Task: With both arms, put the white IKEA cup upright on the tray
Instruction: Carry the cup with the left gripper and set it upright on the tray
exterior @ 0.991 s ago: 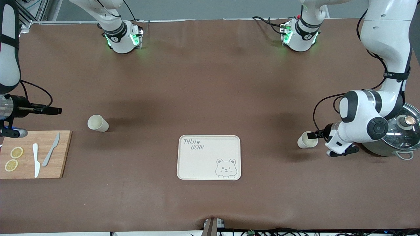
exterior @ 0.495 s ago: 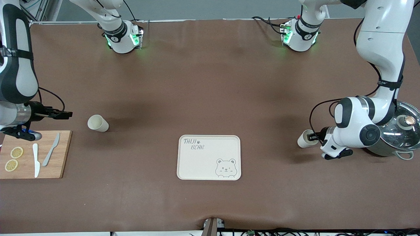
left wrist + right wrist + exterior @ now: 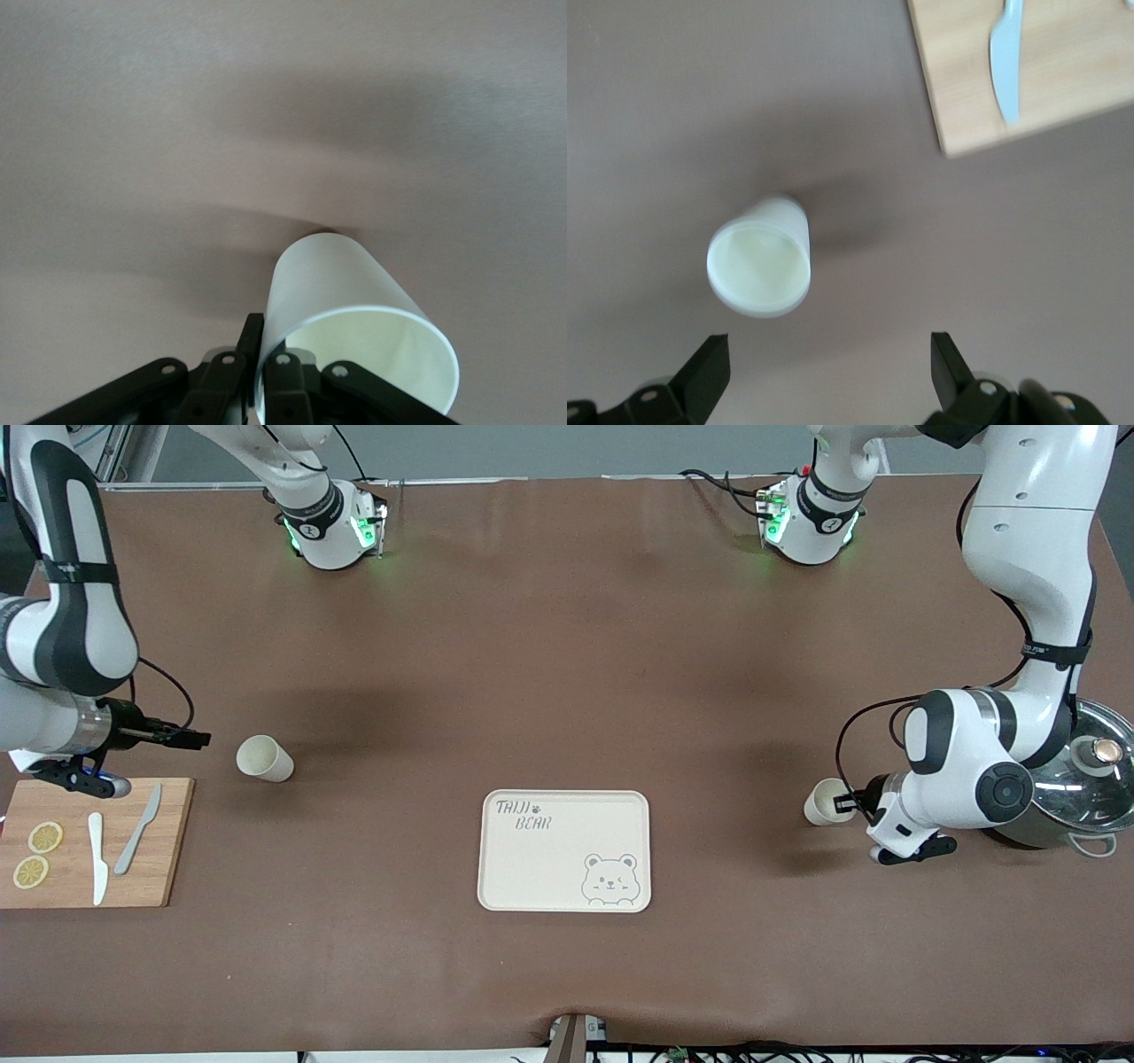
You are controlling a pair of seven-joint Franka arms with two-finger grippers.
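the table [image 3: 567,691] wears a matt brown, leather-like cover. the tray [image 3: 549,868] looks like matt cream plastic, the 2 cups [image 3: 264,759] [image 3: 824,803] smooth white plastic. the cutting board [image 3: 168,841] is pale grained wood. the pot [image 3: 1085,775] is shiny metal with a glossy lid.

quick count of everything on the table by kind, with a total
cups: 2
tray: 1
cutting board: 1
knives: 2
lemon slices: 2
pot with lid: 1
total: 9
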